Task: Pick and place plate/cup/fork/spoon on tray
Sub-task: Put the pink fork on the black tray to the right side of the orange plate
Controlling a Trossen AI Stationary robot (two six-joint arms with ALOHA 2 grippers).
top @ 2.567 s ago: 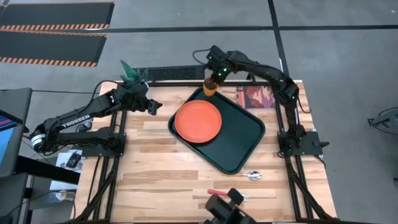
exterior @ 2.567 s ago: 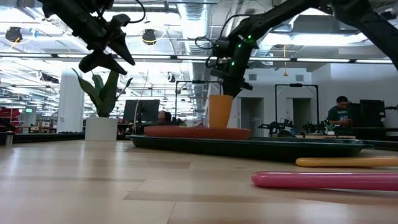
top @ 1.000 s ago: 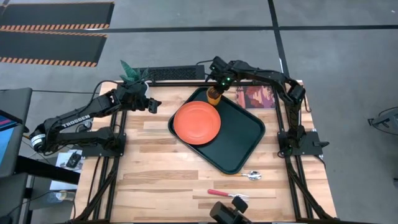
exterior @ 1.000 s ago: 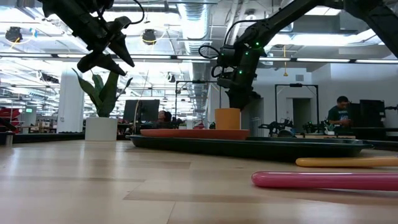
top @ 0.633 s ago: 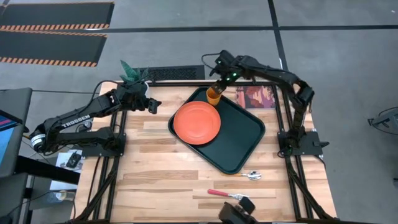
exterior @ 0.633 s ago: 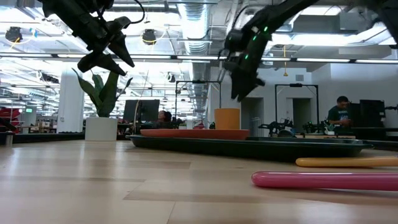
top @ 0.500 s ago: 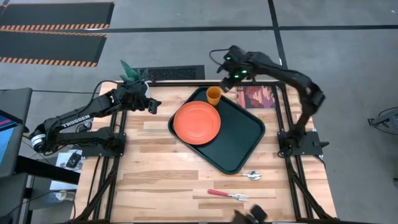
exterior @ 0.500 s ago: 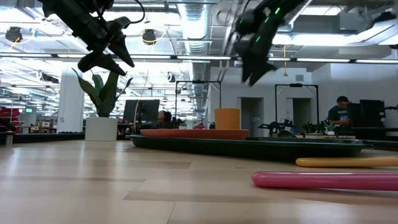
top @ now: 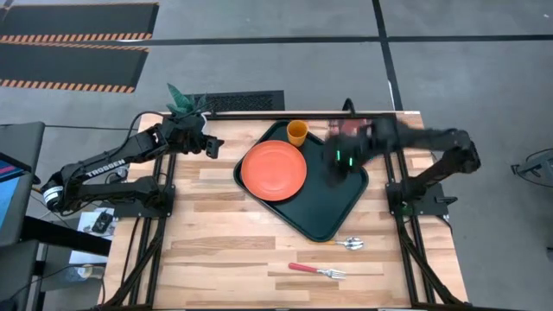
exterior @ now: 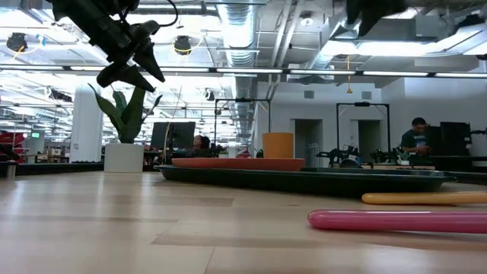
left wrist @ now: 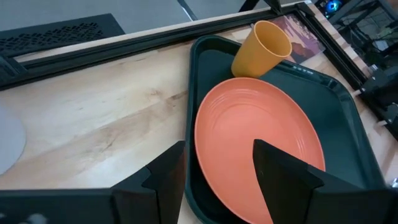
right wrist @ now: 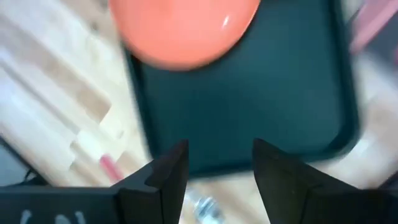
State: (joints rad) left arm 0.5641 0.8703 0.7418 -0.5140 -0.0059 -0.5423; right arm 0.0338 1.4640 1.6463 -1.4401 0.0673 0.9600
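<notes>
The orange-red plate lies flat in the dark tray, toward its left side. The orange-yellow cup stands upright in the tray's far corner, also seen in the left wrist view. The spoon and the pink-handled fork lie on the wood near the table's front edge. My right gripper, blurred, hangs open above the tray's right half with nothing between its fingers. My left gripper waits open, raised over the table left of the tray.
A reddish picture book lies at the far right of the table, behind the tray. A potted plant stands at the far edge by the left arm. Bare wood stretches left of the tray and along the front.
My right gripper has let go of the cup, risen off it, and swung quickly toward the table's near right, over the tray's right half. The cup stays standing upright in the tray's far corner.
</notes>
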